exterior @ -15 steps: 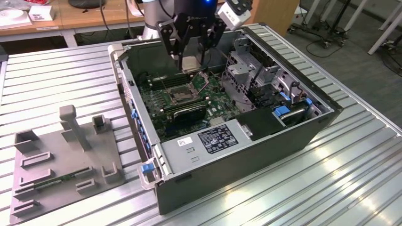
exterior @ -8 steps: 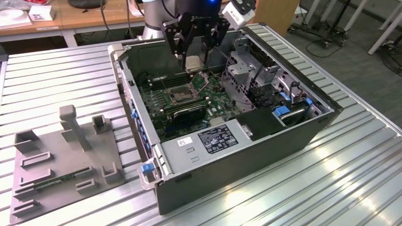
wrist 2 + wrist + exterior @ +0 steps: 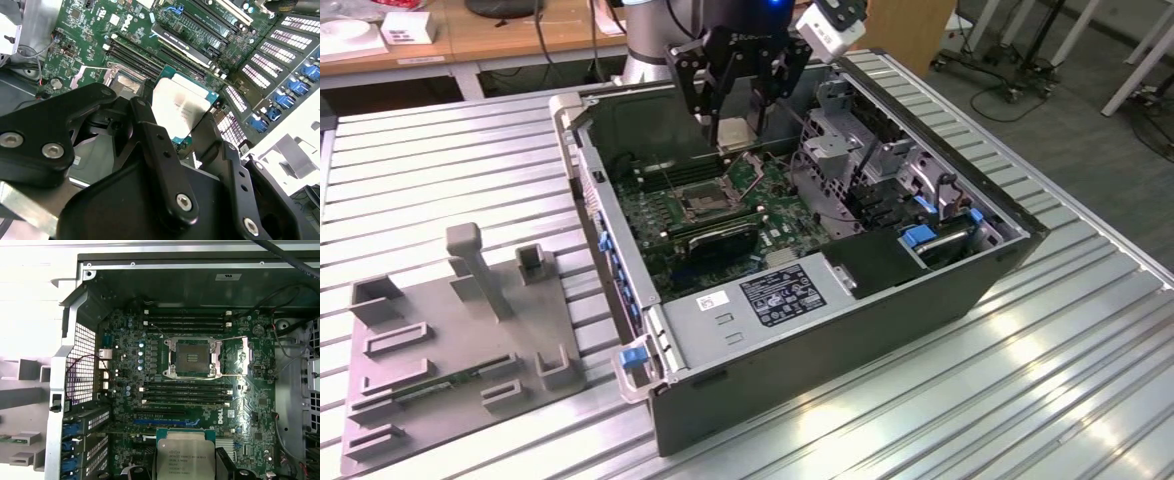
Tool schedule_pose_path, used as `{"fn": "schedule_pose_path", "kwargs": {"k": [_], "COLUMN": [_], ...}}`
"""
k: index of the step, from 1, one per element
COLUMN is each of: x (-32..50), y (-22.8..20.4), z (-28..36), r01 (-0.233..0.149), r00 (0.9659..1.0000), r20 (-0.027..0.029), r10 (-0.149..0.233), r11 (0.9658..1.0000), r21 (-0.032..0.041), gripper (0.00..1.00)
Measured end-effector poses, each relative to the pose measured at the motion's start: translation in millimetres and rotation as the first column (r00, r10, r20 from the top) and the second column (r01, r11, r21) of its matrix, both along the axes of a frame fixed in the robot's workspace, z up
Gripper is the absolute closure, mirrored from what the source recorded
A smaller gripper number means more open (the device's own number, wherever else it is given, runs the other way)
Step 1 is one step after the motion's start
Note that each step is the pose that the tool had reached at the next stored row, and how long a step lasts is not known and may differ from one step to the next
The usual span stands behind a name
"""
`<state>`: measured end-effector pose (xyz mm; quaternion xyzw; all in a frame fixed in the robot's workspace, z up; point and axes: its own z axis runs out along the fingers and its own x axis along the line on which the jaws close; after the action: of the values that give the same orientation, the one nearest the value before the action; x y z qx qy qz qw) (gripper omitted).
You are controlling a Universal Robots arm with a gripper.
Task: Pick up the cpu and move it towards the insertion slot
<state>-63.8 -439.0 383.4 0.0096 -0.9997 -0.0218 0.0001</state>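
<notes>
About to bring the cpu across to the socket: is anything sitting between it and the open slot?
Nothing visible does. The gripper holds the cpu above the motherboard, and the insertion slot lies open with its frame swung aside. In the first wrist view, low memory slots lie on the board between them, beneath the cpu.

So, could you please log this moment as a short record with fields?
end effector: shut on the cpu, above the open computer case
cpu: held at its edges, silvery top showing in both wrist views
insertion slot: open and empty, metal frame raised
cpu vs slot: apart, not yet over the slot
gray fixture: on the table, exterior view's left
</notes>
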Motion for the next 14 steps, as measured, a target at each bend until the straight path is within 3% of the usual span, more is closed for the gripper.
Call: {"fn": "schedule_pose_path", "kwargs": {"k": [9, 14], "x": [1.7, 8.9], "y": [0.0, 0.0], "z": [0.0, -0.1], "r01": [0.0, 0.0], "r00": [1.0, 1.0], "r20": [0.0, 0.0], "r10": [0.0, 0.0], "r11": [1.0, 1.0], "r21": [0.0, 0.0], "gripper": [0.45, 0.45]}}
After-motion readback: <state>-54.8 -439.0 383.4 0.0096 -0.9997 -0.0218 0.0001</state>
